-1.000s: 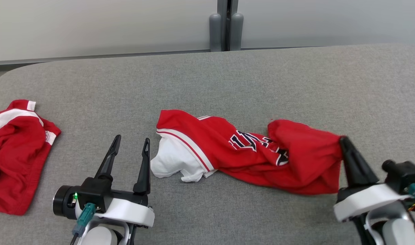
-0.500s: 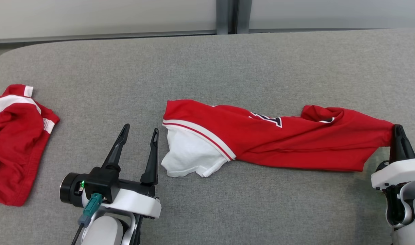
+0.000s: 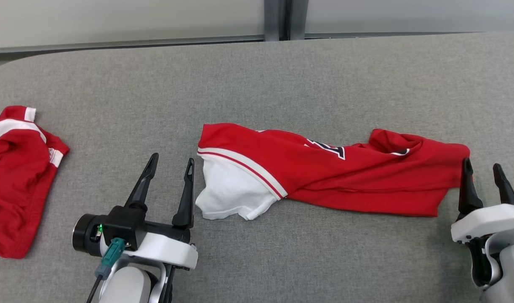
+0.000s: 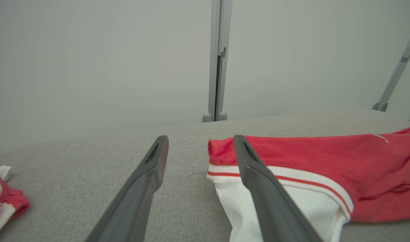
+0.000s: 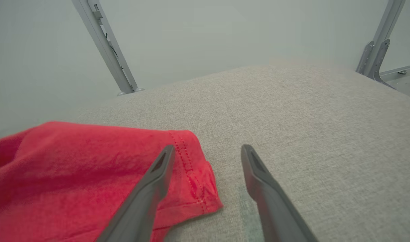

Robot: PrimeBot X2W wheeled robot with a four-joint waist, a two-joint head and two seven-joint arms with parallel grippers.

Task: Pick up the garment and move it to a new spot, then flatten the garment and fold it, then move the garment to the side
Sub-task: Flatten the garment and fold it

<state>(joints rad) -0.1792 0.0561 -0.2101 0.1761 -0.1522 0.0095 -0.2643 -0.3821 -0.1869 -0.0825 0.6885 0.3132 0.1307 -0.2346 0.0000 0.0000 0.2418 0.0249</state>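
Observation:
The garment (image 3: 324, 172), a red shirt with a white sleeve and dark lettering, lies stretched left to right across the middle of the grey table (image 3: 257, 80). My right gripper (image 3: 482, 167) stands open at its right end, the hem corner (image 5: 194, 174) lying loose beside the left finger, nothing held. My left gripper (image 3: 171, 160) is open just left of the white sleeve (image 3: 227, 191), apart from it. In the left wrist view the white sleeve (image 4: 309, 205) lies behind the right finger (image 4: 258, 181).
A second red and white garment (image 3: 12, 176) lies crumpled at the table's left edge. A grey wall with a vertical metal post (image 3: 277, 19) stands behind the table. Bare grey cloth stretches behind and in front of the shirt.
My right gripper pulled the shirt's right end out to the right, stretching it long, then opened and let the hem drop. The camera view has shifted slightly. The left gripper stayed open.

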